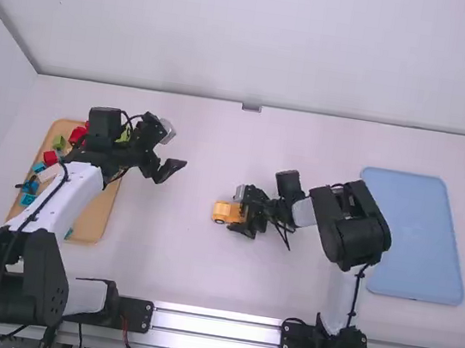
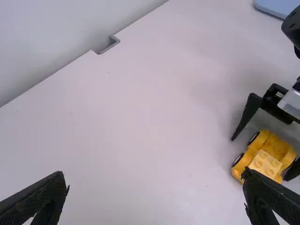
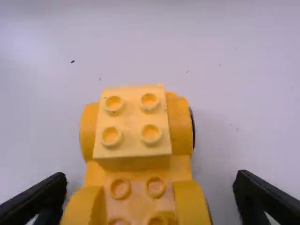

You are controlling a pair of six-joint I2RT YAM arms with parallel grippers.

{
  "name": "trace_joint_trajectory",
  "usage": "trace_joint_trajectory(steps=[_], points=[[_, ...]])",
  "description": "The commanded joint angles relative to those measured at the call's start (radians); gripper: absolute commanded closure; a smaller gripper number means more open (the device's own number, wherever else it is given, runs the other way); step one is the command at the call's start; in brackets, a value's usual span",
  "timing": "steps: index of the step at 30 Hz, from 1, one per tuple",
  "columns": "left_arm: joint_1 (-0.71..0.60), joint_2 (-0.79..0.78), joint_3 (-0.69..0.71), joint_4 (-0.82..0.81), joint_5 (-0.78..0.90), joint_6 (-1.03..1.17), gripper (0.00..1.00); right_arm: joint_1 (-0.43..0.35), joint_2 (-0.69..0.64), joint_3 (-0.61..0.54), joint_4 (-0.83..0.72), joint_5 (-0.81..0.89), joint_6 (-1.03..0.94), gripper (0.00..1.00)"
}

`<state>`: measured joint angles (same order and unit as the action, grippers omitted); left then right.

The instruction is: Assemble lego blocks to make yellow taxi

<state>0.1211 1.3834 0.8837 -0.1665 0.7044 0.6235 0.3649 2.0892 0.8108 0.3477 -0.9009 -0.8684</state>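
Near the middle of the white table (image 1: 323, 148), see the yellow car (image 1: 221, 212), resting upright on its wheels (image 2: 238, 160), with a pale yellow block (image 3: 133, 122) at one end — probably as the taxi's cab. On top, note bare studs (image 3: 149, 101), perhaps awaiting a roof sign. Around the car, find the right gripper (image 3: 150, 177), fingers wide and unclamped, likely just opened for releasing it. Beside the tan tray (image 1: 95, 215) of loose blocks (image 1: 51, 158), find the left gripper (image 2: 156, 180) — wide, empty, presumably aside for working room.
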Motion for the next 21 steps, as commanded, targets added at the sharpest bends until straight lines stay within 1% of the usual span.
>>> trace_joint_trajectory(steps=[1,3,4,6,8,9,11,12,14,16,18,19,20,21], points=[[-0.003,-0.017,0.005,-0.001,0.01,-0.006,0.01,-0.023,-0.087,0.002,-0.089,0.076,0.005,0.01],[-0.003,-0.017,0.005,0.006,0.011,-0.007,0.01,-0.033,-0.171,0.002,-0.187,0.124,-0.016,0.01],[-0.003,-0.017,0.005,0.009,0.01,-0.006,0.01,-0.037,-0.235,0.002,-0.253,0.164,-0.029,0.02],[-0.003,-0.017,0.005,0.013,0.011,-0.007,0.01,-0.04,-0.283,0.002,-0.295,0.19,-0.031,0.02],[-0.003,-0.018,0.005,0.0,0.01,0.001,0.01,-0.047,-0.395,0.002,-0.346,0.23,-0.03,0.02],[-0.003,-0.017,0.005,-0.002,0.01,0.002,0.01,-0.047,-0.4,0.002,-0.348,0.23,-0.031,0.02],[-0.003,-0.018,0.005,-0.002,0.013,0.004,0.01,-0.056,-0.459,0.006,-0.349,0.217,-0.025,0.02],[-0.003,-0.018,0.005,0.004,0.013,0.003,0.01,-0.06,-0.478,0.013,-0.347,0.213,-0.014,0.02],[-0.003,-0.018,0.005,0.004,0.019,-0.025,0.01,-0.071,-0.508,0.053,-0.314,0.183,0.09,0.02],[-0.003,-0.018,0.005,-0.006,0.019,-0.021,0.01,-0.076,-0.508,0.095,-0.302,0.134,0.131,0.02],[-0.003,-0.023,0.005,0.02,-0.002,-0.029,0.01,-0.078,-0.507,0.137,-0.313,0.083,0.147,0.01],[-0.002,-0.029,0.005,0.047,-0.044,-0.093,0.01,-0.078,-0.507,0.177,-0.327,0.044,0.166,0.02],[-0.002,-0.031,0.005,0.054,-0.06,-0.119,0.01,-0.078,-0.507,0.182,-0.328,0.04,0.167,0.02],[0.003,-0.041,0.005,0.082,-0.13,-0.229,0.01,-0.078,-0.505,0.218,-0.345,0.011,0.189,0.01]])
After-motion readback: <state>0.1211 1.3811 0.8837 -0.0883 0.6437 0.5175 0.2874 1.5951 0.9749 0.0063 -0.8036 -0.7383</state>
